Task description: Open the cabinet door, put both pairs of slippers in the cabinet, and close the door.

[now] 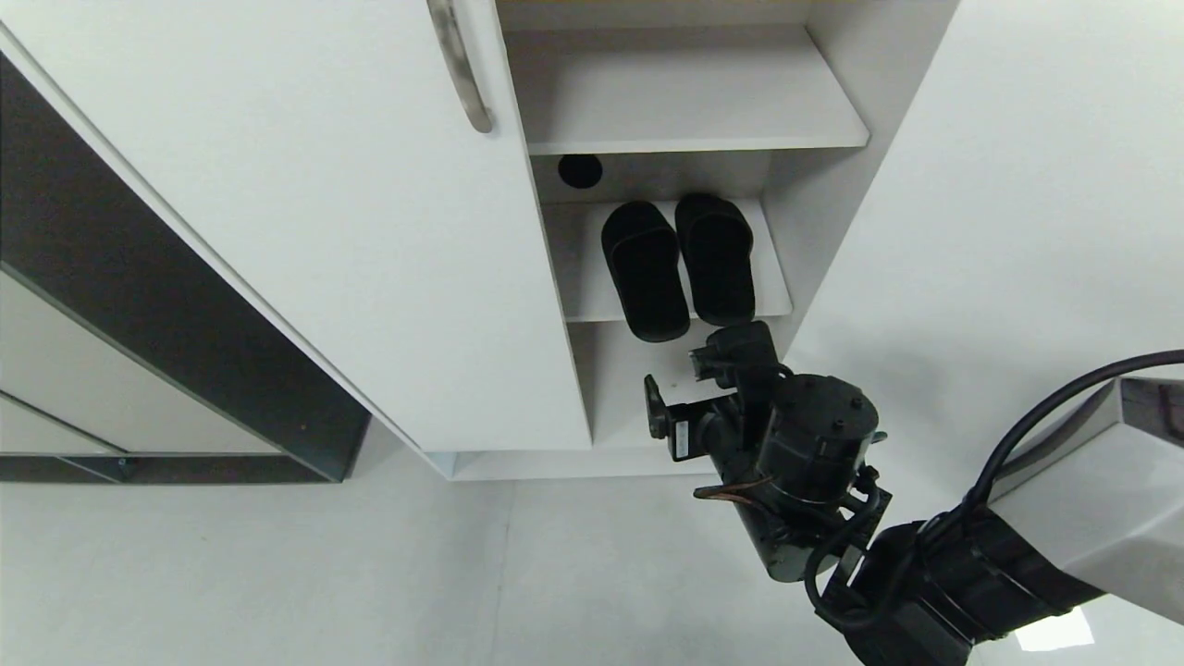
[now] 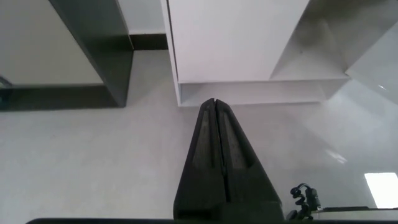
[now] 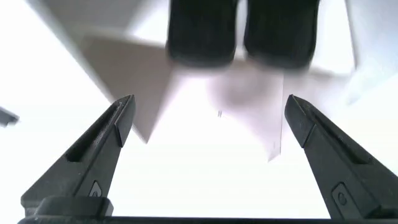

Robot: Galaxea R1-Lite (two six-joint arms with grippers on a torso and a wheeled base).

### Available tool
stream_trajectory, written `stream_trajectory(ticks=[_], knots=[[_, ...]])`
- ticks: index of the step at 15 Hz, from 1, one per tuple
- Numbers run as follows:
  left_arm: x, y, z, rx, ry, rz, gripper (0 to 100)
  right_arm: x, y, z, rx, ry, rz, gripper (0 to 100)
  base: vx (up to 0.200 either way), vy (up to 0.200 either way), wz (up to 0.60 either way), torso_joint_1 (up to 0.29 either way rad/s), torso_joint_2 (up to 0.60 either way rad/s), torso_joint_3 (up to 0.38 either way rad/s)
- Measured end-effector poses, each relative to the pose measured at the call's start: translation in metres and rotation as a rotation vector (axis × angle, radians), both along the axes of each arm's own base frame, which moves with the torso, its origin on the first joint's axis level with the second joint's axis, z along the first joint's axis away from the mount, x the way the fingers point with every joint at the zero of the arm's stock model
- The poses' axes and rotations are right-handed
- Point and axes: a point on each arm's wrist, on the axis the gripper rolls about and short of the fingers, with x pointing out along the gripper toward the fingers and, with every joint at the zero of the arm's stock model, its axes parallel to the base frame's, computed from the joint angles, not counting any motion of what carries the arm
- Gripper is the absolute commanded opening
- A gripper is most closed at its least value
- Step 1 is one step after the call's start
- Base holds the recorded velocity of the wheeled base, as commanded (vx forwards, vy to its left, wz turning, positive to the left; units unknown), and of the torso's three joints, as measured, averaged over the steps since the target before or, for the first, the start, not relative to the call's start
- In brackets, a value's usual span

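The cabinet (image 1: 832, 213) offers one way in, between the shut left door (image 1: 324, 231), whose handle (image 1: 460, 65) sticks out beside the gap, and the right door (image 1: 1017, 231) swung wide, which walls off that side. The upper shelf (image 1: 694, 102) shows bare board across its width. The middle shelf (image 1: 772, 296) is mostly taken by a pair of black slippers (image 1: 680, 264), heels at the front edge, with a bare strip left of them. The bottom compartment (image 1: 620, 388) gapes beneath; the right gripper (image 3: 208, 102), jaws spread wide, sits before it, just under the heels. Open floor (image 1: 277, 573) lies in front.
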Motion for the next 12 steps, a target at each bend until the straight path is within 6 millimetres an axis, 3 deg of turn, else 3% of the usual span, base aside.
stream_trajectory(ticks=[12], knots=[[0.0, 0.0, 0.0, 0.002, 0.0, 0.0, 0, -0.0017, 0.0007, -0.0063, -0.016, 0.014, 0.005, 100, 0.0, 0.0, 0.0, 0.0, 0.0, 0.0]])
